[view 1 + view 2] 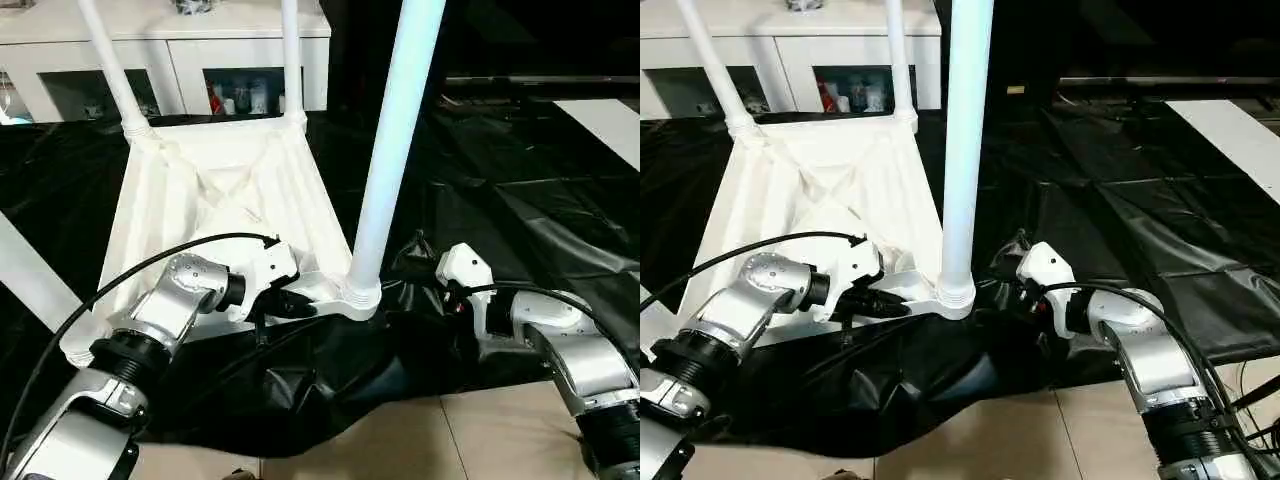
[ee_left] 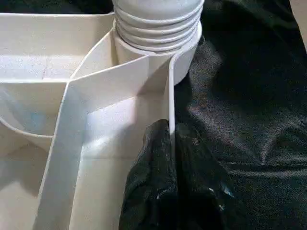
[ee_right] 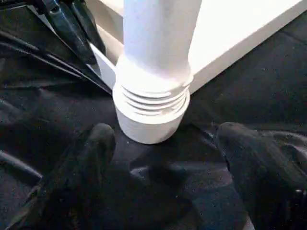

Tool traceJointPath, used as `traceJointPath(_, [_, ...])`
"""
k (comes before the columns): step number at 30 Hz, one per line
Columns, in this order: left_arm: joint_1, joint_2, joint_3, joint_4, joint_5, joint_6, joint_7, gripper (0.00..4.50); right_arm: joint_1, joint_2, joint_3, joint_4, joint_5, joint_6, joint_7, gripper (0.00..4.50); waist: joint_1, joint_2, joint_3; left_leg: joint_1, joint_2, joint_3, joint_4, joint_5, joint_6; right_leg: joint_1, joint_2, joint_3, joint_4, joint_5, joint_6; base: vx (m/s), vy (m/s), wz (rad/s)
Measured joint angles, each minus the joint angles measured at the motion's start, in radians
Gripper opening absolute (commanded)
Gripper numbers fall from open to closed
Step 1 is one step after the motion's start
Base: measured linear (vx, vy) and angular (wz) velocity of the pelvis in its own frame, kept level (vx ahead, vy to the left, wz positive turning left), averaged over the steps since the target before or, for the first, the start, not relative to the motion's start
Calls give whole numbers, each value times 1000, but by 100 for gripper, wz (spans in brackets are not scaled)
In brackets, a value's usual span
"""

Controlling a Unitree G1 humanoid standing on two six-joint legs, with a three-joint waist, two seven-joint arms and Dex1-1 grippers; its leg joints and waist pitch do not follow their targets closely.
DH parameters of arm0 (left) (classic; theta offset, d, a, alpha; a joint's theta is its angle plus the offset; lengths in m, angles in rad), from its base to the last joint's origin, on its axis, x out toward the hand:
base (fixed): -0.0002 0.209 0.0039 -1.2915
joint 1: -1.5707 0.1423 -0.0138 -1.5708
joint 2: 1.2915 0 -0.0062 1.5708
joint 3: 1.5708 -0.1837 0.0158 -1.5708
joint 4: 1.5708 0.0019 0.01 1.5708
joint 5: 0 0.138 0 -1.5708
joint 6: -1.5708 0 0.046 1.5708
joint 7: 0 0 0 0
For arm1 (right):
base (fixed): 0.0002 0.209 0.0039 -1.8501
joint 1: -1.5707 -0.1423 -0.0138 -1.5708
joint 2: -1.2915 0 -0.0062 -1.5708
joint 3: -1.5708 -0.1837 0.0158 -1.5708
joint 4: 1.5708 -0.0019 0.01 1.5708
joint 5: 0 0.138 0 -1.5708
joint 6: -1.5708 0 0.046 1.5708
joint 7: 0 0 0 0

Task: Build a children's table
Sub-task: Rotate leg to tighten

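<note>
Four legs [image 1: 400, 140] stand upright in the corner sockets of the children's table [image 1: 235, 185], which lies upside down, white and ribbed, on the black-draped surface [image 1: 520, 200]. The left pincer [image 2: 171, 158] is clenched on the table's thin rim wall at nine o'clock from the nearest leg. The right pincer [image 3: 165, 158] waits released at three o'clock of that socket. Judged from here: hold the rim steady, close squarely around the leg's threaded base, then twist.

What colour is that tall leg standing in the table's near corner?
White, like the rest of the table; the leg shows best in the left eye view.
</note>
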State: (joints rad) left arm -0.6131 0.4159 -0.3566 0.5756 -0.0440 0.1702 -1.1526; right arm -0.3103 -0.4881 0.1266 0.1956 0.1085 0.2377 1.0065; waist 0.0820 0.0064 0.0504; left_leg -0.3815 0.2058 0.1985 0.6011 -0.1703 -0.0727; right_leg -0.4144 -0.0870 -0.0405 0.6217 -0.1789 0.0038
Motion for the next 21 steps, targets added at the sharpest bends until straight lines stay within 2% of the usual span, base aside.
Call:
traceJointPath(1, [2, -2, 5, 0, -3, 4, 0, 56, 0, 0, 0, 0, 0, 0, 0, 379, 0, 0, 0, 0, 0, 0, 0, 0, 0, 0, 0, 0, 0, 0, 0, 0, 0, 0])
traceJointPath(10, [22, 11, 18, -14, -2, -22, 0, 56, 0, 0, 2, 0, 5, -1, 1, 379, 2, 0, 0, 0, 0, 0, 0, 0, 0, 0, 0, 0, 0, 0, 0, 0, 0, 0])
traceJointPath(12, [22, 11, 18, -14, -2, -24, 0, 20, 0, 0, 2, 0, 6, -1, 1, 379, 2, 0, 0, 0, 0, 0, 0, 0, 0, 0, 0, 0, 0, 0, 0, 0, 0, 0])
traceJointPath(21, [22, 11, 19, -10, 0, -26, -7, 8, 11, 0, 3, -37, 54, -1, 51, 379, 1, 1, 0, 0, 0, 0, 0, 0, 0, 0, 0, 0, 0, 0, 0, 0, 0, 0])
